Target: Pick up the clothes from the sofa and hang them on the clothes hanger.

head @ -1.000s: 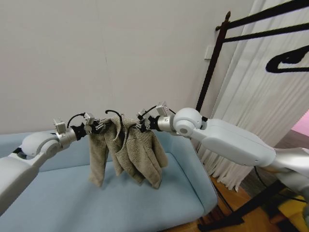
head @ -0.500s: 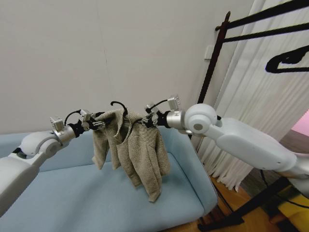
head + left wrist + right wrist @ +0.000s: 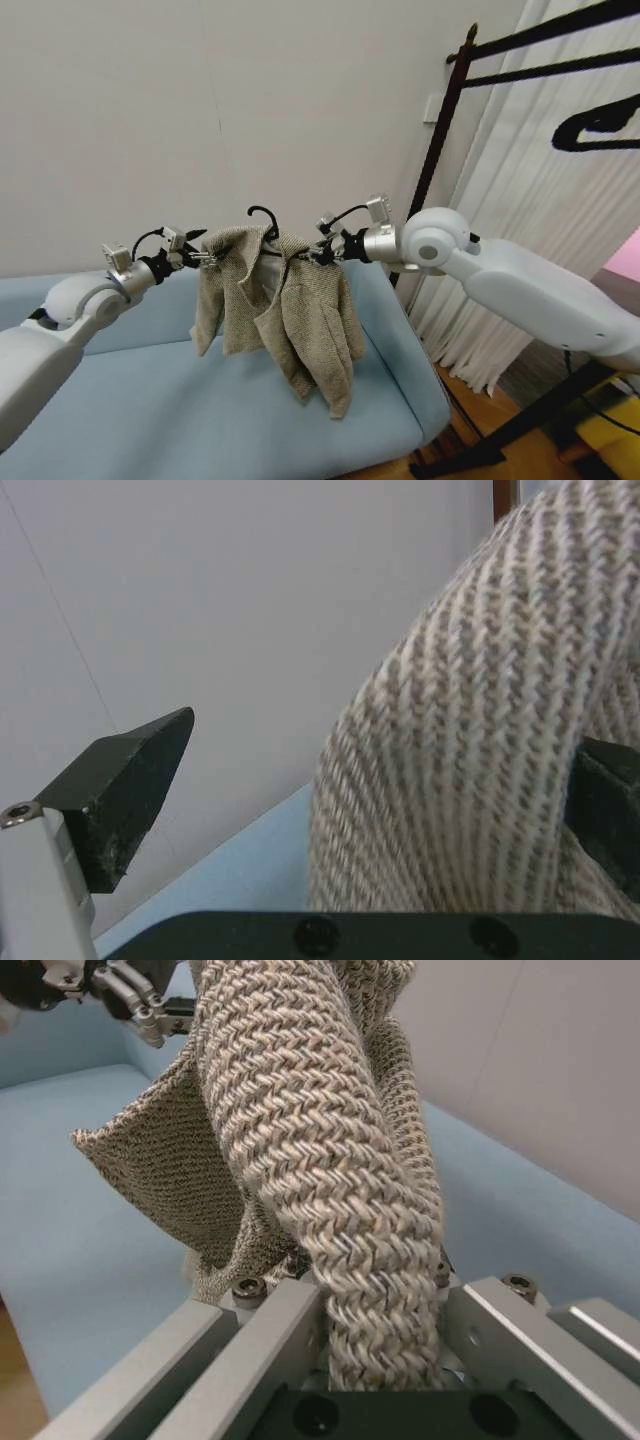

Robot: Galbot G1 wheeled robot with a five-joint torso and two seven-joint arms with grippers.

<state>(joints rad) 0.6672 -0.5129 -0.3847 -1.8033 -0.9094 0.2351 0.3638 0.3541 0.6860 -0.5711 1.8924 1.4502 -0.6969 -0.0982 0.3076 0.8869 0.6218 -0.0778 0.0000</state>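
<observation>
Beige knitted cardigan [image 3: 285, 300] on black hanger [image 3: 262, 215], aloft over pale blue sofa [image 3: 120, 420]; apparently mid-carry.
Head: left gripper [image 3: 203, 259], right gripper [image 3: 325, 250] at shoulders. Left wrist: fingers [image 3: 125, 780] spread, knit against one. Right wrist: fingers [image 3: 255, 1345] pinch knit. Next, likely: hook onto black rack [image 3: 440, 130].

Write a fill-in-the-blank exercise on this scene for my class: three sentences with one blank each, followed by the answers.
1. The beige knitted cardigan is draped on a black ___.
2. It hangs between the left gripper and the right gripper, above a light blue ___.
3. The dark rack stands on the robot's ___ side.

Answers: hanger; sofa; right.
</observation>
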